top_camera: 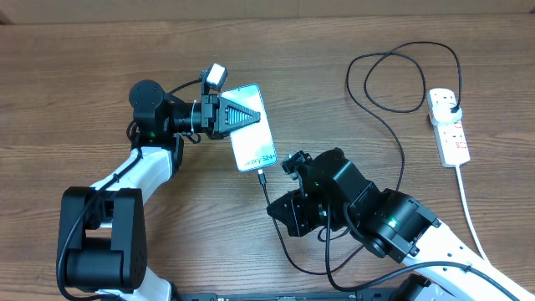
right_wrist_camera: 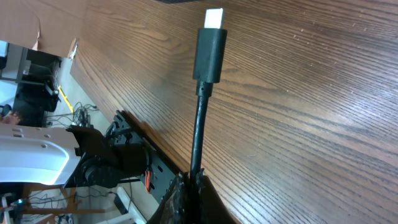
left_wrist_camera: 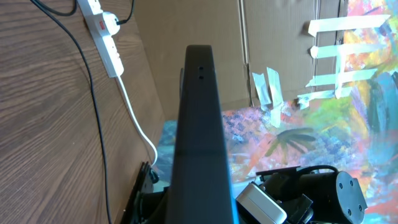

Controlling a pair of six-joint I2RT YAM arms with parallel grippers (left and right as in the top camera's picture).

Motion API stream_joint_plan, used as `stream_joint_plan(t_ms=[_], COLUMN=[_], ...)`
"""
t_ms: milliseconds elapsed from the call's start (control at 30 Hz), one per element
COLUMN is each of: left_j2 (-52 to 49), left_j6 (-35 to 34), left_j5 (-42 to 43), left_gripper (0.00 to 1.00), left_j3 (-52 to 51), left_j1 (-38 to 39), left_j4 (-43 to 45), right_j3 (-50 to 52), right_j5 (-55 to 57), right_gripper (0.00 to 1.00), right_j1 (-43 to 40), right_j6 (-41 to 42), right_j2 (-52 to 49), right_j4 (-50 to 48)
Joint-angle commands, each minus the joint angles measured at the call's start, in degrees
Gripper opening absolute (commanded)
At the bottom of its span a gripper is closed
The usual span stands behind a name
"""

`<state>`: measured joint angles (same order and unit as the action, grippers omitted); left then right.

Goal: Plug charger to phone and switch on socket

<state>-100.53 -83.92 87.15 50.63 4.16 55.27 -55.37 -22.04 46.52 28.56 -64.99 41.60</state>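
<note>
Left end effector (top_camera: 244, 116) is shut on the phone (top_camera: 253, 144). At its 5 o'clock the right end effector (top_camera: 282, 205) pinches the charger (right_wrist_camera: 200, 124), tip near the phone's lower edge. The socket (top_camera: 449, 125) lies at 3 o'clock, well apart.

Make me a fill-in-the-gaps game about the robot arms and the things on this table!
1. The left gripper is shut on the ____.
2. The right gripper holds the charger by its thin black ____.
3. The charger's plug sits in the white ____.
Missing words: phone; cable; socket.
</note>
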Motion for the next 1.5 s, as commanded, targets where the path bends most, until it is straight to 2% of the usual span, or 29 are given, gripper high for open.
stream_joint_plan(t_ms=[0, 200, 467, 1233, 1467], left_j2=[0.55, 0.55, 0.55, 0.55, 0.55], left_j6=[1.68, 1.46, -2.47, -1.36, -0.72], left_j5=[-0.13, -0.20, -0.31, 1.40, 3.37], left_gripper=[0.04, 0.04, 0.04, 0.04, 0.04], left_j3=[0.04, 0.04, 0.04, 0.04, 0.04], left_j1=[0.37, 0.37, 0.37, 1.97, 1.97], left_j4=[0.31, 0.28, 0.31, 0.31, 0.33], right_j3=[-0.02, -0.02, -0.02, 0.00, -0.02], right_j5=[0.42, 0.39, 0.39, 0.66, 5.81], right_gripper=[0.04, 0.04, 0.04, 0.04, 0.04], right_j1=[-0.09, -0.09, -0.09, -0.09, -0.15], right_j6=[-0.55, -0.52, -0.50, -0.52, -2.89], right_j2=[0.35, 0.35, 0.35, 0.35, 0.35], right_j4=[-0.66, -1.25, -1.27, -2.32, -2.14])
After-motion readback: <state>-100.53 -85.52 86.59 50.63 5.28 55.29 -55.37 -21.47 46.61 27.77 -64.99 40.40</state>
